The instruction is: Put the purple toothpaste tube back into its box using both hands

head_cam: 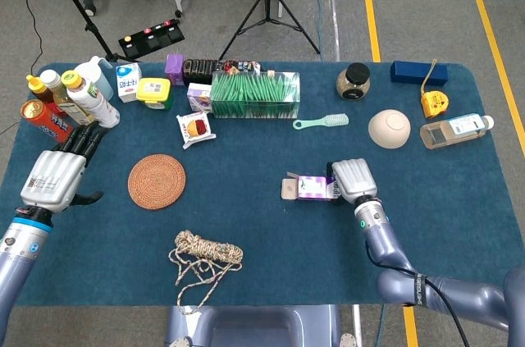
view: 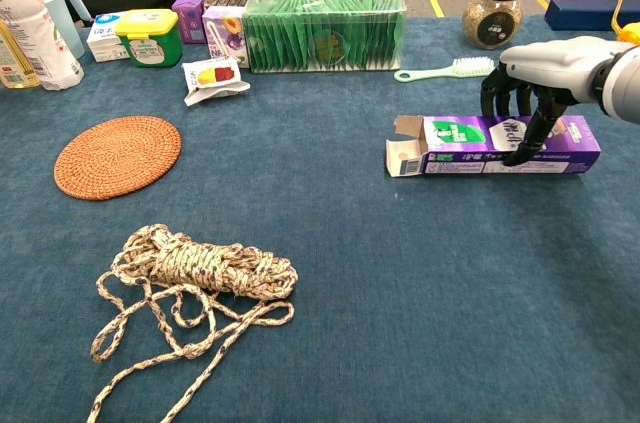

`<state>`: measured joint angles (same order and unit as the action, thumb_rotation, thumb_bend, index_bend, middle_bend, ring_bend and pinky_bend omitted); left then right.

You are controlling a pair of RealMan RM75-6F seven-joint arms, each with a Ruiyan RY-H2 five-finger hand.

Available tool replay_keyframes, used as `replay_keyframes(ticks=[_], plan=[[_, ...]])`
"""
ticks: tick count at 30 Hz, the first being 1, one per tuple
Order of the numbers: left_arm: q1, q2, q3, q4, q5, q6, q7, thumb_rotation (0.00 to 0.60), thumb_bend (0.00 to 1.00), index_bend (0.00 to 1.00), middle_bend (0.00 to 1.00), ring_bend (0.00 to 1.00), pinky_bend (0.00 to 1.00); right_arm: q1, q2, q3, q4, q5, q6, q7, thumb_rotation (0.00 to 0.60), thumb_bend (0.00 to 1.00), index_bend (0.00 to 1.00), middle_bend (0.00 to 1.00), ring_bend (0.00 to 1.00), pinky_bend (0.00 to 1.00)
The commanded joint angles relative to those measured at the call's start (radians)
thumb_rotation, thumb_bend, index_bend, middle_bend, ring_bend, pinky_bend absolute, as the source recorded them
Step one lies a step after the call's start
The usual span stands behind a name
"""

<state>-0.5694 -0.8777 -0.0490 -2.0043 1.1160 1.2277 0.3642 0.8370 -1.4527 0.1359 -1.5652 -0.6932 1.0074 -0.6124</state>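
Fingers [view: 522, 123] of the right hand [head_cam: 353, 179] are curled over the purple box [view: 500, 145], which lies flat on the desk [view: 420, 283], end flaps open leftward. No tube is seen; perhaps it is inside. Thin card is judged light and crushable, best held by its long edges. The left hand [head_cam: 53, 176] is held open, well apart.

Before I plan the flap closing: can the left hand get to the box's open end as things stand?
Probably yes. The left hand hangs open far off near the bottles, but only bare cloth, the coaster and the rope lie between it and the box, whose open flaps face left.
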Motion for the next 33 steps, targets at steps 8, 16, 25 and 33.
replay_keyframes(ticks=[8,16,25,33], plan=[[0.019,-0.002,-0.011,0.008,0.010,-0.011,-0.008,0.600,0.12,0.00,0.00,0.00,0.32,0.003,0.057,0.004,-0.056,0.046,-0.038,0.003,0.600,0.38,0.28,0.27,0.29,0.58],[0.067,0.010,0.000,0.010,0.073,0.009,-0.044,0.600,0.12,0.00,0.00,0.00,0.32,-0.039,0.157,0.015,-0.184,-0.023,-0.037,0.100,0.600,0.38,0.28,0.24,0.26,0.47],[0.195,-0.001,0.061,0.076,0.241,0.118,-0.162,0.600,0.06,0.00,0.00,0.00,0.21,-0.205,0.295,-0.074,-0.264,-0.464,0.138,0.262,0.600,0.08,0.27,0.21,0.21,0.38],[0.310,-0.054,0.102,0.196,0.329,0.220,-0.315,0.600,0.04,0.00,0.00,0.00,0.18,-0.343,0.324,-0.148,-0.155,-0.779,0.349,0.424,0.600,0.00,0.24,0.14,0.15,0.33]])
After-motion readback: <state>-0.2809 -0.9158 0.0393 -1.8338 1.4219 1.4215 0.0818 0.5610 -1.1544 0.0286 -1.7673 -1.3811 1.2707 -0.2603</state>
